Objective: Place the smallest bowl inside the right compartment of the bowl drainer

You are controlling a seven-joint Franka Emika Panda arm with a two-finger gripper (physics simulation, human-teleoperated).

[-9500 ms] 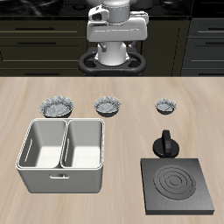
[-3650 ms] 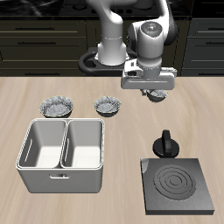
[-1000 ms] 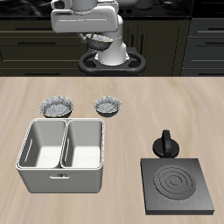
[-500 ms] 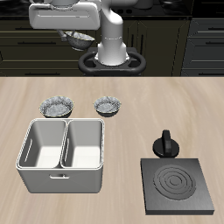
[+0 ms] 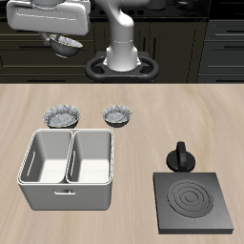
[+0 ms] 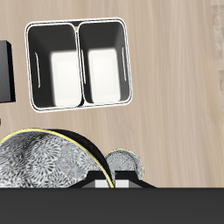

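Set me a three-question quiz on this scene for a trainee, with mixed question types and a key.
1. True or false: the smallest bowl lies in the bowl drainer.
2. What holds that bowl? A the pincer; B the stove plate; C the table.
3. Fill in: both drainer wells are ____.
Key: 1 false; 2 A; 3 empty.

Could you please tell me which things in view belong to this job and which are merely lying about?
Job:
- smallest bowl, held in the gripper high above the table
- bowl drainer, both wells empty

Lying about:
- two wider speckled bowls
- black stove plate
- black knob-like object
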